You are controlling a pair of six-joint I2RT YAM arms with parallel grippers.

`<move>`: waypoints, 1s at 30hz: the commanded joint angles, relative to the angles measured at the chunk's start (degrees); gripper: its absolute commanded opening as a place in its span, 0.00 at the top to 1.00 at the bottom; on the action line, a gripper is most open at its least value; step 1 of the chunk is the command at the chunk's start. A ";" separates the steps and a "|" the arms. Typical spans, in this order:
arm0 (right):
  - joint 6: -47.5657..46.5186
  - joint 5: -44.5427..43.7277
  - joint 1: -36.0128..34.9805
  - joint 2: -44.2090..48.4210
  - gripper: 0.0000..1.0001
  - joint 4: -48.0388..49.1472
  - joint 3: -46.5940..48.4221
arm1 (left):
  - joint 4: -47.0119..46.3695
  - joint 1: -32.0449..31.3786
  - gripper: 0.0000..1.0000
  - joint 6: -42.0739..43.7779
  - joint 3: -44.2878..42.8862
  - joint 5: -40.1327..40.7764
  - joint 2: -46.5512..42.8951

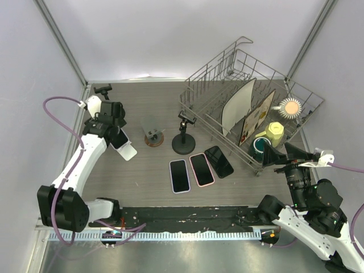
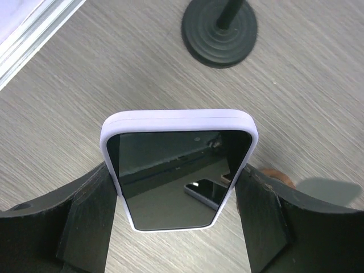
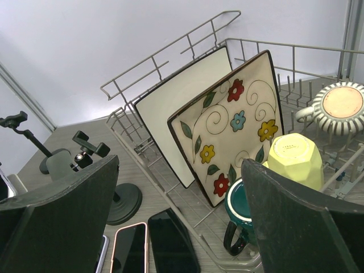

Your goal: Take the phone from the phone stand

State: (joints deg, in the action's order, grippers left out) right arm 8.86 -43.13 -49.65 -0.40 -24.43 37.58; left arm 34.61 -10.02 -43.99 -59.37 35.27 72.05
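Over the wood-grain table (image 1: 136, 108), left of the black phone stand (image 2: 219, 28) and apart from it, our left gripper (image 2: 179, 219) clamps the lavender-cased, dark-screened phone (image 2: 179, 170) by its long edges, with table showing all round. Our right gripper (image 3: 179, 227) gapes, holding nothing.

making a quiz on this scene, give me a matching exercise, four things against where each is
Things: 1 white-cased phone; 2 floral plate; 3 round-based phone stand; 4 pink-cased phone.
Places: a standing in the dish rack; b flat on the table; c in the left gripper; d upright on the table, clamp empty.
Pairs: 1-c; 2-a; 3-d; 4-b.
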 commanded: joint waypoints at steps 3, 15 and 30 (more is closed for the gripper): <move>-0.86 0.24 0.08 -0.12 0.06 2.01 -0.14 | 5.80 -1.48 0.66 3.64 -7.07 -7.92 -5.34; -0.86 0.16 0.08 -0.83 0.06 2.01 -0.14 | 16.79 -18.96 0.69 4.62 -4.35 -18.21 -4.30; -0.95 -0.28 0.08 -1.71 0.06 2.01 -0.14 | 6.44 -33.57 0.68 -5.75 9.89 -24.55 4.94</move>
State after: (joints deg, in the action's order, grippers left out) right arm 8.86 -43.20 -49.65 -0.47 -24.40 37.58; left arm 47.66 -42.52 -46.41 -49.69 11.42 75.70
